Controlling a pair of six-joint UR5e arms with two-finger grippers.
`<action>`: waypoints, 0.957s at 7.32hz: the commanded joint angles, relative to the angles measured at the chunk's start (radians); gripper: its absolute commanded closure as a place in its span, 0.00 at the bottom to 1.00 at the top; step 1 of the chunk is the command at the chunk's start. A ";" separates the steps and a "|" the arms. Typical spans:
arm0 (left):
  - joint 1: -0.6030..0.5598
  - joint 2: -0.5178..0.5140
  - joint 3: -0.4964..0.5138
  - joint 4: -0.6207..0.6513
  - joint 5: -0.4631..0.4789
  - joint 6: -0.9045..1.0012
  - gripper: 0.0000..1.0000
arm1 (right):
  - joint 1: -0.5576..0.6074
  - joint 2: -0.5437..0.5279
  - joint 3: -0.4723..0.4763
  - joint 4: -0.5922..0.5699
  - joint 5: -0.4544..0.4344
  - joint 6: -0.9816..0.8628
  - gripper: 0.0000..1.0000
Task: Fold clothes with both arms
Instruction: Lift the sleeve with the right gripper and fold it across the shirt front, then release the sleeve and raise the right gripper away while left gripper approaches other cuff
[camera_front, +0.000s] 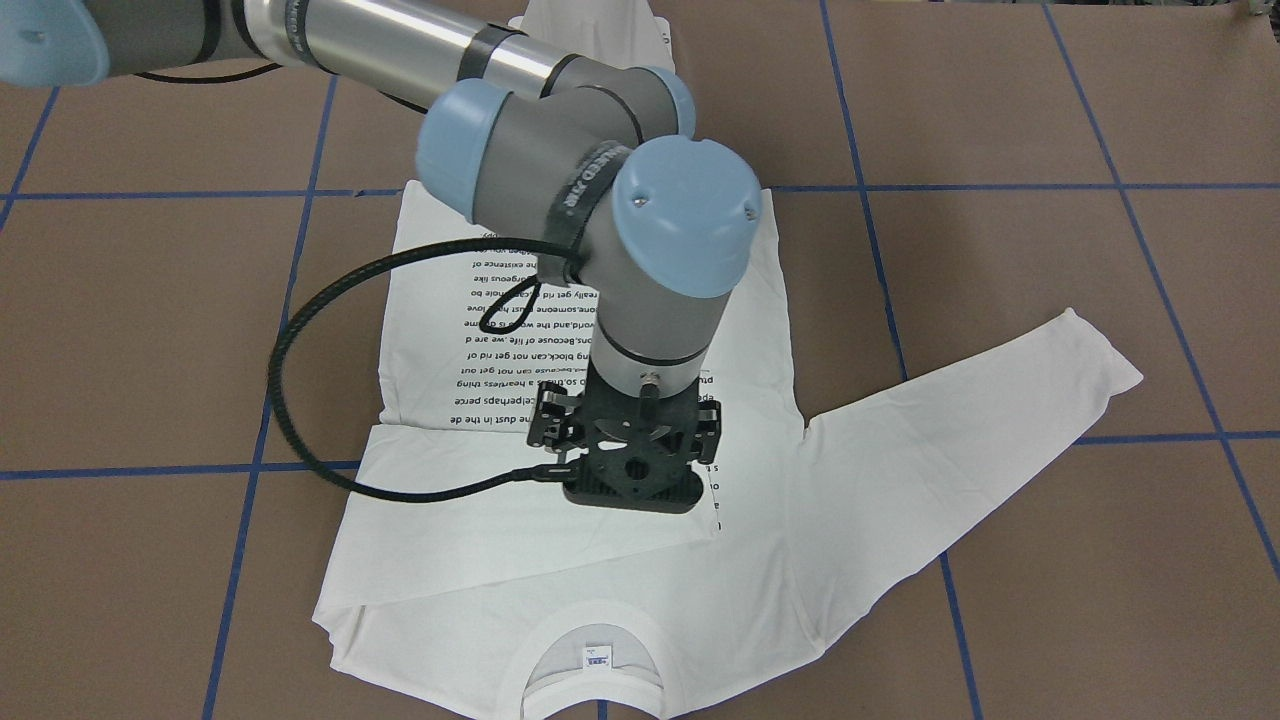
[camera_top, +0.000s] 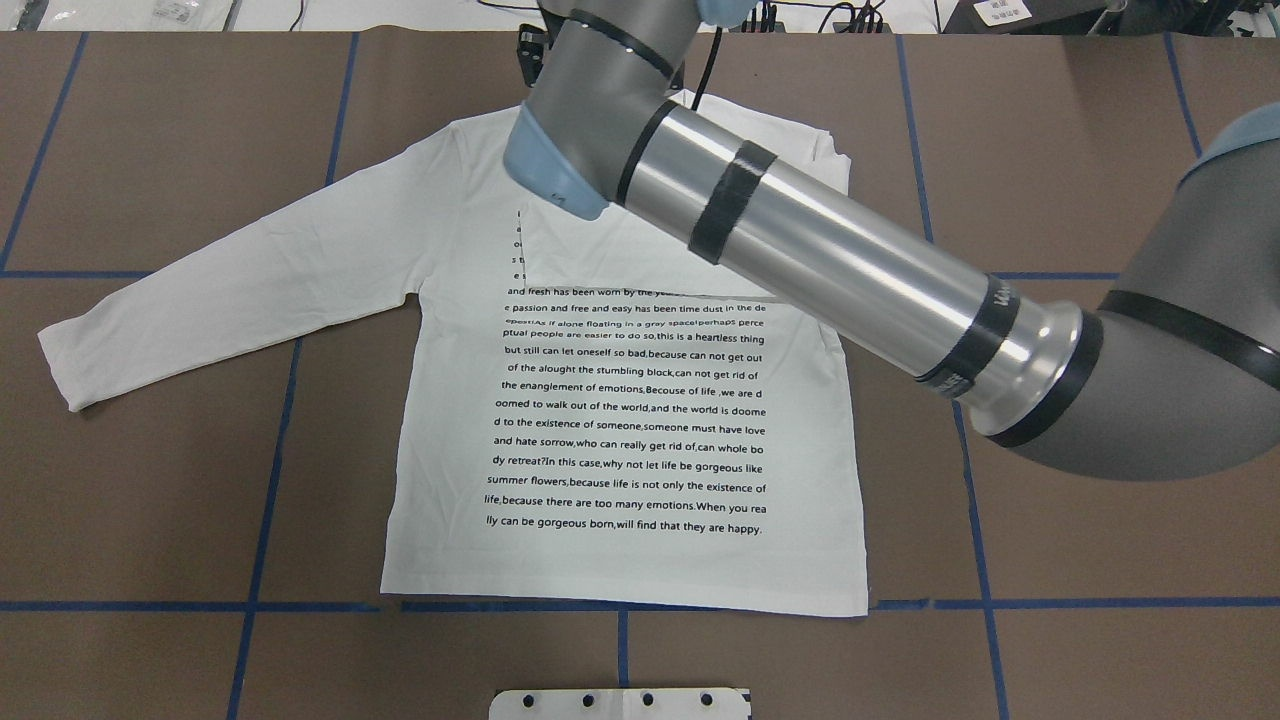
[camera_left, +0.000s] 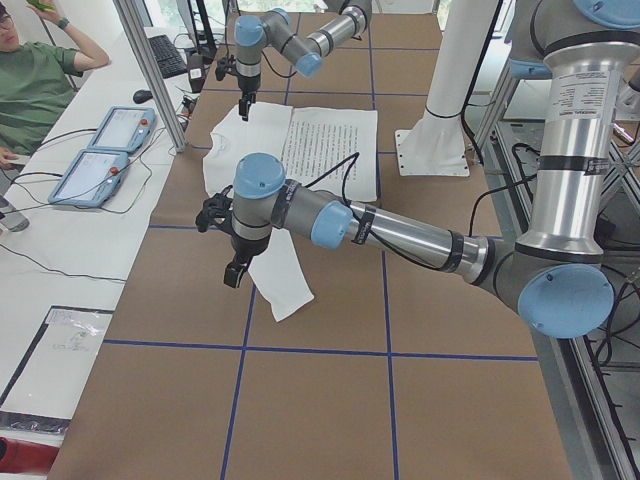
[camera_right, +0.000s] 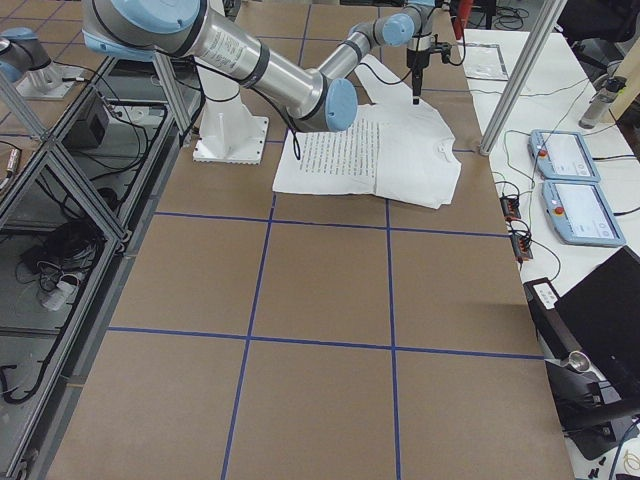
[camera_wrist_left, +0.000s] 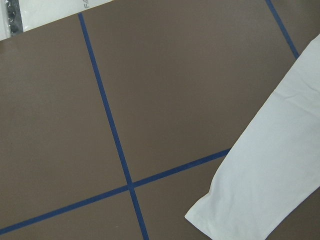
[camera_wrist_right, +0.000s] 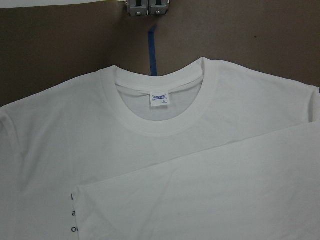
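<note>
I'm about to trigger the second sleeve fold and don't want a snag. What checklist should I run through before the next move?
1. First sleeve folded: ok. The folded sleeve lies flat across the chest of the shirt.
2. Second sleeve ready: ok. The left sleeve lies straight out on the table.
3. Position of the left gripper: ok. It hangs beside the cuff.
4. Left jaws open: cannot tell.
5. The right gripper clear of the cloth: ok. It is well above the folded sleeve.
6. Shirt body smooth: ok. No large wrinkles show.
</note>
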 joint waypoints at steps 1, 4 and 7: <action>0.160 -0.007 0.019 -0.078 0.009 -0.144 0.00 | 0.111 -0.221 0.214 -0.022 0.105 -0.219 0.00; 0.272 0.079 0.034 -0.224 0.072 -0.356 0.00 | 0.230 -0.609 0.561 -0.013 0.201 -0.473 0.00; 0.419 0.157 0.210 -0.661 0.170 -0.636 0.00 | 0.235 -0.782 0.735 -0.014 0.199 -0.469 0.00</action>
